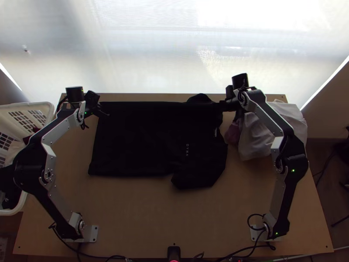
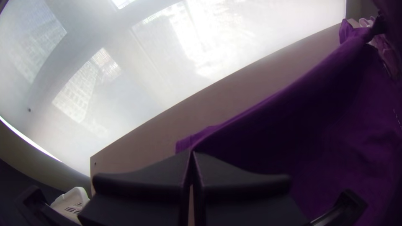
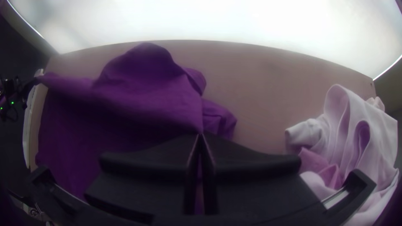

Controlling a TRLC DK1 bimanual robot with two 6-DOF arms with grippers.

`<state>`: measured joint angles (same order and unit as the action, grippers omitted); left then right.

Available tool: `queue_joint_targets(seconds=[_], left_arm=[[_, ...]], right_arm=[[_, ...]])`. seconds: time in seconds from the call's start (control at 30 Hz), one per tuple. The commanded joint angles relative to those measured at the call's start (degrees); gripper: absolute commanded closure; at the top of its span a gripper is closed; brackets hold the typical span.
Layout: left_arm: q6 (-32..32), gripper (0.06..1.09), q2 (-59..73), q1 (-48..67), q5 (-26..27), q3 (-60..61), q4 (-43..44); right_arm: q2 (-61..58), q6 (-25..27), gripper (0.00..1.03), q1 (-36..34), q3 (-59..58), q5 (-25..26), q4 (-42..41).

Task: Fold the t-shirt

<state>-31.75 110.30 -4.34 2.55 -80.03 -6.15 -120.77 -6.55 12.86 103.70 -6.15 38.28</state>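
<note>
The dark t-shirt (image 1: 139,142) lies spread sideways on the table, hem to the left and collar to the right, one sleeve pointing to the near edge. Its far edge runs taut between the grippers. My left gripper (image 1: 104,112) is at the hem's far corner, my right gripper (image 1: 222,105) at the far shoulder area. The left wrist view shows the left gripper (image 2: 192,154) shut on the purple-looking t-shirt (image 2: 326,129). In the right wrist view the right gripper (image 3: 201,136) is shut on the t-shirt (image 3: 138,100), with a bunched sleeve just beyond.
A pile of white and pink cloth (image 1: 257,135) lies at the table's right side, under and beside the right arm. A white laundry basket (image 1: 43,106) stands off the left edge. Bare wood of the table (image 1: 148,214) shows between the arm bases.
</note>
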Motion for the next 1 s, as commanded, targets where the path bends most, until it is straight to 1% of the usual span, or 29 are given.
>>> queue_joint_targets(seconds=[0.0, 0.27, 0.4, 0.53, 0.8, 0.97], left_arm=[[-1.9, 1.05, -4.4, -0.4, 0.4, 4.1, -0.2], [-2.9, 1.05, -8.1, -0.4, 0.4, 9.2, -0.2], [-5.2, 1.05, -9.8, -0.4, 0.5, 11.8, -0.2], [-5.8, 1.05, -11.0, -1.2, 1.0, 12.8, 0.0], [-6.7, 1.05, -11.2, -1.8, 1.1, 13.0, 0.1], [-7.0, 1.05, -12.8, -1.2, 1.8, 15.5, -0.2]], right_arm=[[4.3, 0.6, 1.0, 1.5, -5.6, -0.1, 0.0], [6.7, 0.6, 1.0, 1.4, -10.1, -0.2, 0.1], [7.8, 0.7, 1.0, 1.4, -11.8, -0.1, 0.0], [9.5, 0.6, 1.0, 1.5, -13.9, -0.2, 0.1], [10.9, 1.3, 1.0, 3.9, -15.1, -0.2, 0.1], [12.6, 2.0, 1.0, 5.2, -17.7, -0.1, 0.1]])
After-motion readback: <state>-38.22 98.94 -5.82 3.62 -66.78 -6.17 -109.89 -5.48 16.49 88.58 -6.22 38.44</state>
